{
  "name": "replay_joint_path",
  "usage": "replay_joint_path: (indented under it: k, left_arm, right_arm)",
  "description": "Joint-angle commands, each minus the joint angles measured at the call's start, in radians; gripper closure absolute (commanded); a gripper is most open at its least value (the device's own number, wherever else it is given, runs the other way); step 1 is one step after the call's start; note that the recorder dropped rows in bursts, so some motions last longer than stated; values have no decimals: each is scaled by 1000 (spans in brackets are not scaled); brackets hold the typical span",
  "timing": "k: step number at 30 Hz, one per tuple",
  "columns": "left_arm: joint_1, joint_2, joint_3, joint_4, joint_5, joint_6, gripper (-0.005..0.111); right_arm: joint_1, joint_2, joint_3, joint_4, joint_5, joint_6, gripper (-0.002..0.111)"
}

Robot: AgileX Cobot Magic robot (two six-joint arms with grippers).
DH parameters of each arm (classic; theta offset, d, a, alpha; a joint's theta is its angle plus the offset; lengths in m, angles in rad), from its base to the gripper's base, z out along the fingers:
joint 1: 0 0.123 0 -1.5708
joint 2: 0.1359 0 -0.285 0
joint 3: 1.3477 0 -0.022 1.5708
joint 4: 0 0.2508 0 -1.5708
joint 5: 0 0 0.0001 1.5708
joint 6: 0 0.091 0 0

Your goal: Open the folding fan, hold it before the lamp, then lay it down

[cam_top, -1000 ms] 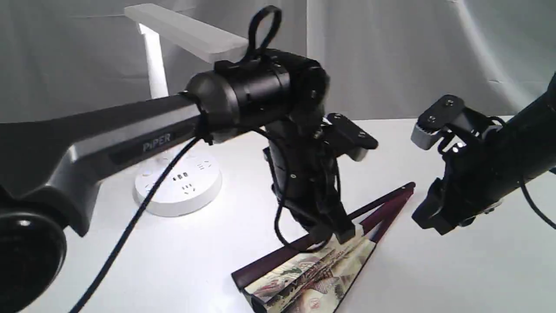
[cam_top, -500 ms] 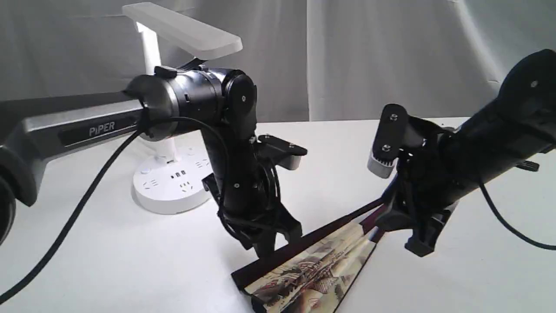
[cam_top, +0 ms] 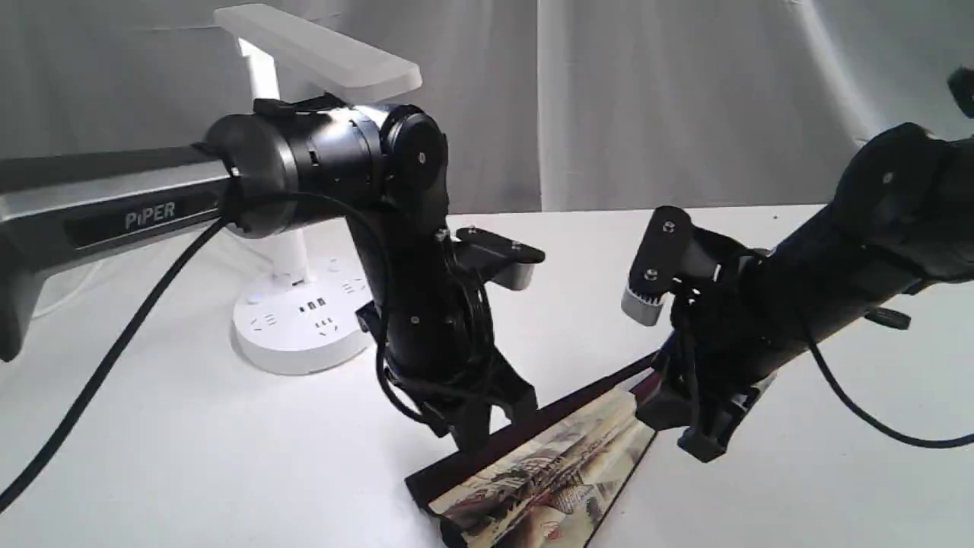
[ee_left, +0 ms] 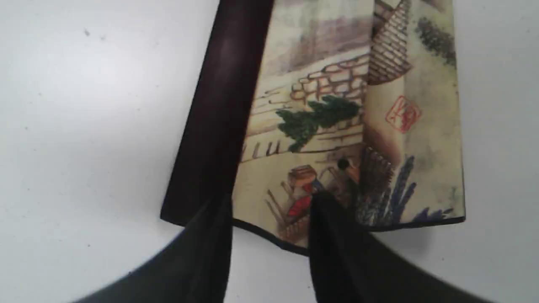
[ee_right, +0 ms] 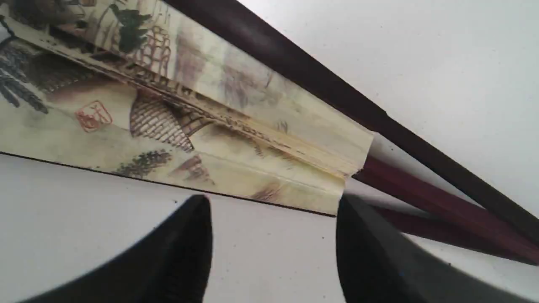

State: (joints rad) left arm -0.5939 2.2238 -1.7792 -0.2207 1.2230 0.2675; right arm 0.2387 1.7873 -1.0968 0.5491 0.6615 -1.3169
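The folding fan [cam_top: 548,472] lies partly spread on the white table, cream painted leaf up, with its dark guard [cam_top: 533,426] along the far side. My left gripper [cam_top: 487,426] points down at the guard near the fan's wide end. In the left wrist view this gripper [ee_left: 269,219] is open, one finger [ee_left: 210,248] at the guard's tip [ee_left: 219,126] and the other on the leaf [ee_left: 337,105]. My right gripper [cam_top: 689,426] hangs open by the ribs. In the right wrist view it [ee_right: 273,202] hovers beside the leaf's inner corner [ee_right: 328,168] and maroon ribs [ee_right: 421,198]. The lamp [cam_top: 319,53] stands behind.
The lamp's round base [cam_top: 304,320] with sockets sits on the table behind the left arm. A black cable [cam_top: 114,365] hangs from the left arm across the front left. Grey drapes close off the back.
The left gripper slid along the guard toward the fan's wide end, and is still moving. The right arm came down and to the left, close to the fan's ribs.
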Motion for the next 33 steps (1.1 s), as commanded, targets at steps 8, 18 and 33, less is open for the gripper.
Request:
replay_joint_path:
  k: [8, 18, 33]
  left_arm:
    - [-4, -14, 89, -7, -52, 2, 76]
    - [-4, -14, 105, 1, -96, 2, 76]
    - [-1, -3, 161, 176, -80, -50, 76]
  right_arm:
    - [8, 0, 6, 87, -7, 17, 61]
    - [12, 0, 6, 118, -25, 17, 61]
    - [41, 0, 6, 122, -50, 10, 56]
